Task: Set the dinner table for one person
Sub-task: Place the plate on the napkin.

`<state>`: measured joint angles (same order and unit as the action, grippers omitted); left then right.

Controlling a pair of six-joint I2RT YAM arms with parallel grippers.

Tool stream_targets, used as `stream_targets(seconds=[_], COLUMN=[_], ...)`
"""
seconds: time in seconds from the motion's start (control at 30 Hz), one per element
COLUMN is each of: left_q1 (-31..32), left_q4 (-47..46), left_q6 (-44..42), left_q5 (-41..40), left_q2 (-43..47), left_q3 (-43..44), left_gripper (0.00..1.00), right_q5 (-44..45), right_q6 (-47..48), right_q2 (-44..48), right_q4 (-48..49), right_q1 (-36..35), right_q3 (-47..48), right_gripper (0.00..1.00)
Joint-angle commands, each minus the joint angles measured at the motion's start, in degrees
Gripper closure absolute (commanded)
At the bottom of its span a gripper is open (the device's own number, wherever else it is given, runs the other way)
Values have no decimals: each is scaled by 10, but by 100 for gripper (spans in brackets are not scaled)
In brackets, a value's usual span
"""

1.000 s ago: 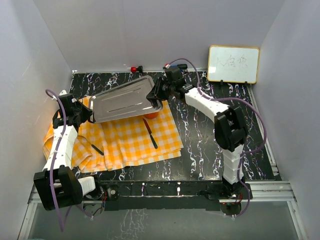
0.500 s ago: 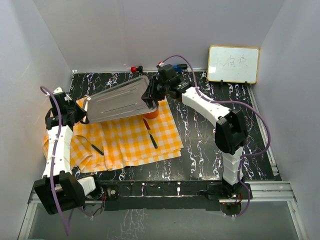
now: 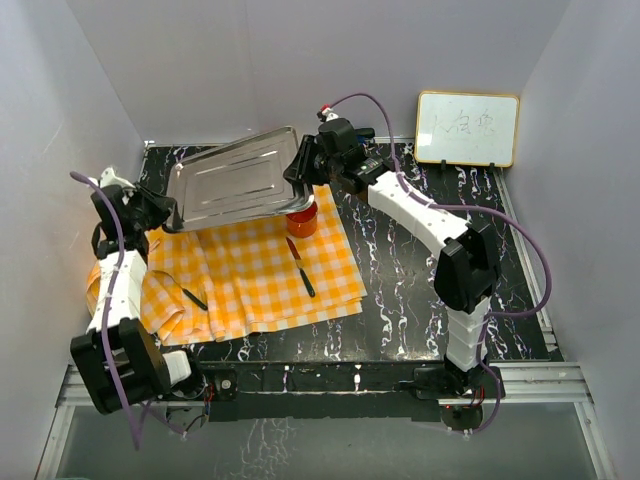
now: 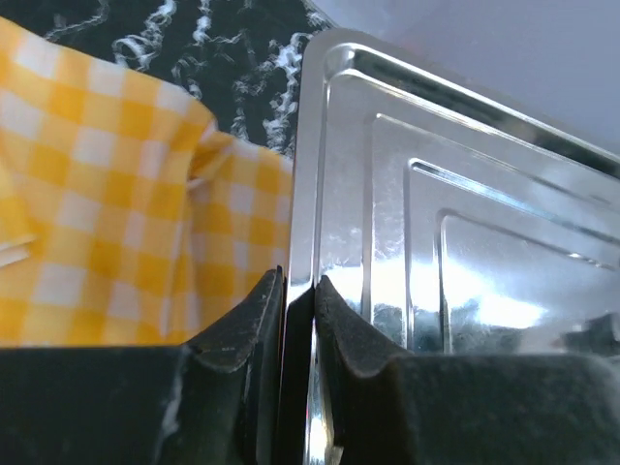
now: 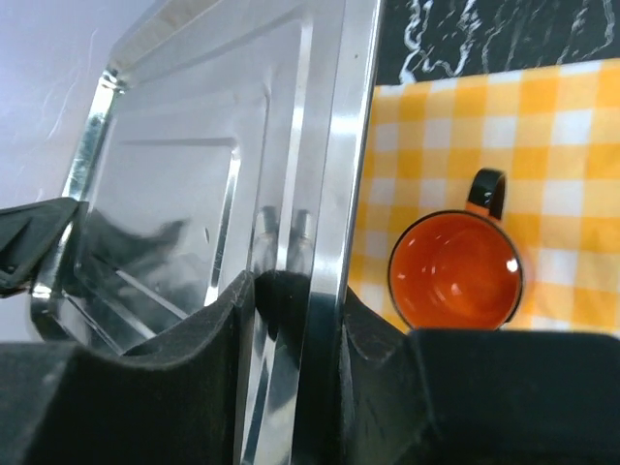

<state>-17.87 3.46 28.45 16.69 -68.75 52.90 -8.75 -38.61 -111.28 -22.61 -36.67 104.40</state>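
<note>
A rectangular steel tray point(image 3: 235, 185) hangs tilted above the back left of the dinner table point(image 3: 420, 290), a black marble-veined top. My left gripper point(image 3: 168, 210) is shut on the tray's left rim, seen close in the left wrist view point(image 4: 298, 286). My right gripper point(image 3: 297, 178) is shut on the right rim point(image 5: 295, 286). An orange-and-white checked cloth point(image 3: 250, 275) lies crumpled on the table's left half. On it stand an orange cup point(image 3: 302, 220) with a black handle, just below the tray's right corner point(image 5: 455, 271), and a black-handled knife point(image 3: 300, 265).
A second dark utensil point(image 3: 195, 298) lies on the cloth's left part. A small whiteboard point(image 3: 467, 128) leans against the back wall at the right. White walls close in the table on three sides. The arm bases sit along the near edge.
Both arms have raised the tray off the cloth and carried it back and to the left. The orange cup, partly covered before, now shows more.
</note>
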Motion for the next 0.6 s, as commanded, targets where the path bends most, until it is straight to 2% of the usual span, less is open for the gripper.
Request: stream_targets(seconds=[0.0,0.1,0.13,0.2,0.27,0.33,0.4,0.5,0.57], left_q1=[56,55,56,56,56,56,56,56,56], left_q4=[-402,-695,-820,-966,-1046,-1052,-1003,-848,-708], left_q6=[272,457,518,624,699,717,686,577,474], left_q5=[347,378,380,376,374,379,388,402,405], left_q2=[-28,-100,-132,-188,-230,-243,-227,-178,-136], left_q3=[-101,-135,-137,-129,-110,-97,-93,-90,-80], left_gripper=[100,100,100,100,100,100,100,100,100], right_q5=[-92,-104,-109,-111,-98,-85,-80,-78,-81], right_q6=[120,115,115,115,119,123,126,125,123], right_q2=[1,-7,-10,-12,-6,2,10,13,11], right_q4=[122,140,141,141,142,142,143,143,144], right_q1=[-99,-99,-99,-98,-98,-95,-92,-87,-82], right_q3=[-24,-22,-17,-10,-11,-15,-19,-21,-21], right_gripper=[100,96,93,89,87,86,84,83,83])
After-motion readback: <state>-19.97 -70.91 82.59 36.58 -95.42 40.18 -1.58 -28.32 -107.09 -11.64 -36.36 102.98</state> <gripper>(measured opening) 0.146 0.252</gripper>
